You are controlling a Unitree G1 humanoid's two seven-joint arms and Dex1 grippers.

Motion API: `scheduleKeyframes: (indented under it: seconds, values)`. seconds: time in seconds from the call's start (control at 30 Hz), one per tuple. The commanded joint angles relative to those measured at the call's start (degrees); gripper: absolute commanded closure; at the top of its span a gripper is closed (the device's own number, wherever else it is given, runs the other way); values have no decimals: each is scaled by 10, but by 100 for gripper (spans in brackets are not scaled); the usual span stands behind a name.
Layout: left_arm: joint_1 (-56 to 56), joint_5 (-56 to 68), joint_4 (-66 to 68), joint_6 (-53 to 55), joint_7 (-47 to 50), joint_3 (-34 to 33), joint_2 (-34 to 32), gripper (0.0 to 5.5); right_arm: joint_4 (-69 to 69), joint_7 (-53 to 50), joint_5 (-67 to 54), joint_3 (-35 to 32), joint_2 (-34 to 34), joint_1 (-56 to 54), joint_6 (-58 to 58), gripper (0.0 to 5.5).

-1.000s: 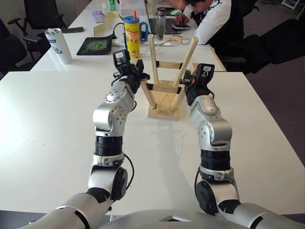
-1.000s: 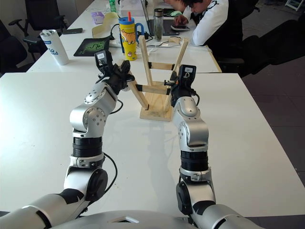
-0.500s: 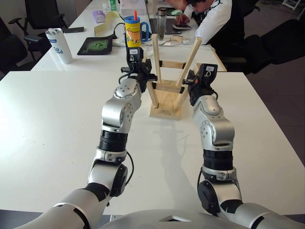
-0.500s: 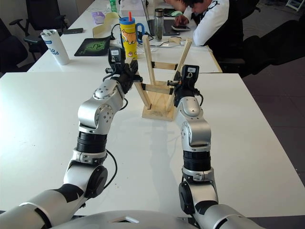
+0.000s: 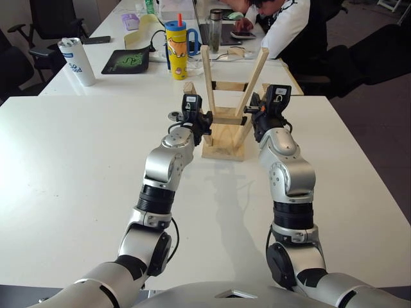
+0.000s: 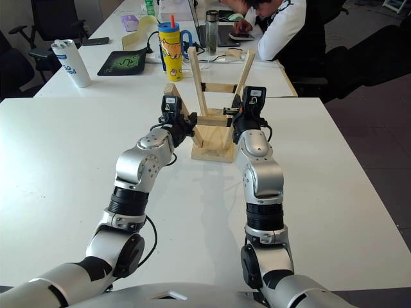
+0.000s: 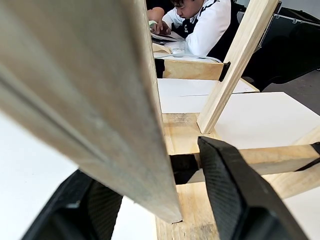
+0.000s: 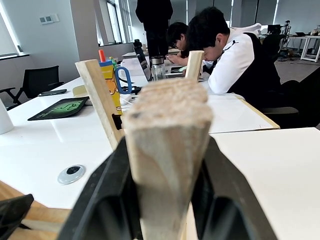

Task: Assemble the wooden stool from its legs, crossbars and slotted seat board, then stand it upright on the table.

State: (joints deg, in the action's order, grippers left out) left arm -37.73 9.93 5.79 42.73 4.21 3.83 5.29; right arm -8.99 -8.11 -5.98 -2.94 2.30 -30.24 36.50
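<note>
Stool [image 5: 225,146] (seat down) between left gripper [image 5: 203,122], right gripper [image 5: 253,117].

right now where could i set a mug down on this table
Free: the wide table stretch outside the left arm, and the one outside the right arm. Crowded: around the stool, with the left gripper and right gripper at its legs.

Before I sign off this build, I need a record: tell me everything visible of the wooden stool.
The stool is pale bare wood, upside down: its seat board lies flat on the table, four splayed legs point up, joined by crossbars with black ends. The left gripper straddles one near leg, a gap showing; the right gripper is shut on the other.
</note>
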Motion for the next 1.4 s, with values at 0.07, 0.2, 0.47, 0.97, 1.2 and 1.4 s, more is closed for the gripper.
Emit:
scheduleKeyframes:
  seconds: [0.07, 0.2, 0.47, 0.97, 1.2, 1.4]
  values:
    - [14, 6, -16, 16, -52, 65, 31, 316, 15, 36, -24, 41, 35, -13, 18, 445]
    - [20, 0, -84, -3, -48, 57, 20, 316, 18, 29, -21, 34, 35, -13, 21, 445]
    - [33, -6, -104, -1, -42, 31, 0, 316, 16, 33, -17, 30, 36, -11, 22, 445]
    - [51, -31, -92, -39, -30, 31, 2, 253, 15, 40, -14, 30, 35, -13, 20, 445]
    - [77, -48, -120, -79, 4, 18, 17, 253, 8, 42, -23, 18, 43, -17, -10, 445]
    - [92, -80, -137, -122, 16, 35, 18, 253, -1, 46, -23, 20, 42, -21, -28, 445]
